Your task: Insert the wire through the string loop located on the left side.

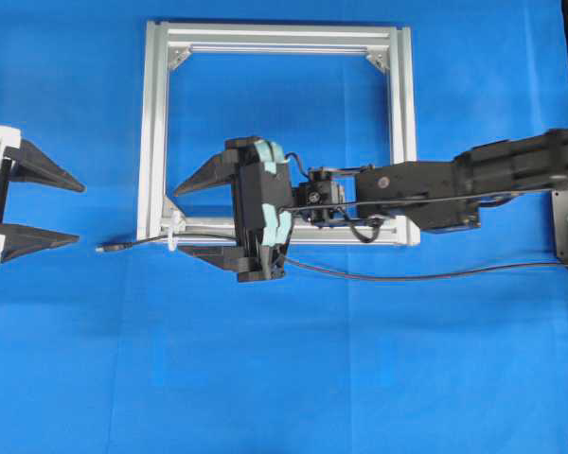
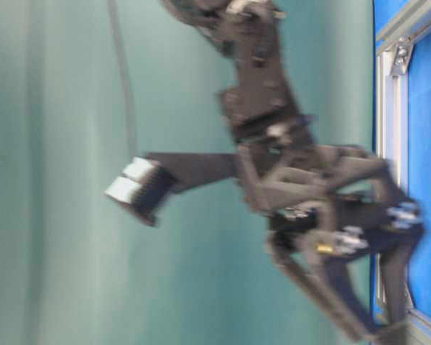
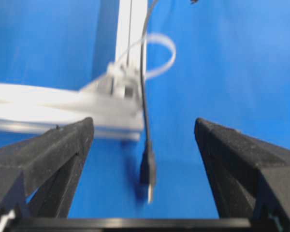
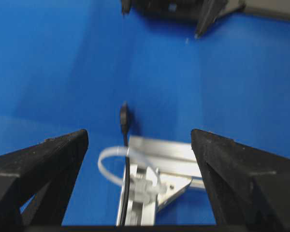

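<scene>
Both jaws clear of wire (image 1: 133, 246)

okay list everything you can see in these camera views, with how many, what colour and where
wire: one, black with a silver plug tip, threaded through the string loop at the frame's lower-left corner, tip lying on the cloth left of the frame.
string loop: one, white, on the frame's lower-left corner.
frame: one, silver metal, square, upper middle of the cloth.
cloth: one, blue, covering the table.
left claw: one, black, open, at the left edge, empty.
right claw: one, black, open, above the frame's lower-left corner, empty.
</scene>
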Available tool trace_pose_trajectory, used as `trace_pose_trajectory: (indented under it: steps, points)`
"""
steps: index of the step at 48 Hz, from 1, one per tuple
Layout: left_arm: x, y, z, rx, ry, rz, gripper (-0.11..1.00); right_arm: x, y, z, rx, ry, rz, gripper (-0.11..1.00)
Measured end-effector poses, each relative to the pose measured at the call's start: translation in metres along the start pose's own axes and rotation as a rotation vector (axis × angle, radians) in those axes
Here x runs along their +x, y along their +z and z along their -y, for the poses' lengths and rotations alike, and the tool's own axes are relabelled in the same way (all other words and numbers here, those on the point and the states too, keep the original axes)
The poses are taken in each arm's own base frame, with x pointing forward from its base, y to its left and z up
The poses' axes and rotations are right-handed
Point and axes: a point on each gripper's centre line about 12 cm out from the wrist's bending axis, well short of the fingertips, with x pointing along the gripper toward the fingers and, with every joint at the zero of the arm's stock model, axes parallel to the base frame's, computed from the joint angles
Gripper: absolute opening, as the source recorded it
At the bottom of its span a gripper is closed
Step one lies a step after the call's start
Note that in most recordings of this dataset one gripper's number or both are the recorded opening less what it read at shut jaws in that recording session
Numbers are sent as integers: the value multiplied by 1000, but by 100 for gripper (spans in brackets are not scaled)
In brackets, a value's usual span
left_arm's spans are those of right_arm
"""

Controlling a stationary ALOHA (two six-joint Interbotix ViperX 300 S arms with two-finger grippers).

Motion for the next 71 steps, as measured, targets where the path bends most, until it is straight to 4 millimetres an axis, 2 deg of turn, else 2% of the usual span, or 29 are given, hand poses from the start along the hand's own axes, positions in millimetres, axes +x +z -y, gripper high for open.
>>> trace_pose_trajectory:
  steps: [8, 16, 71]
  points:
    - [-6, 17, 3, 6, -13, 74, 80, -14, 23, -1, -2, 0, 12, 94]
    - [-10, 26, 4, 5, -20, 119, 80, -22, 35, -2, -2, 0, 18, 94]
    - [-11, 27, 2, 2, -6, 114, 80, -22, 35, -2, -2, 1, 11, 94]
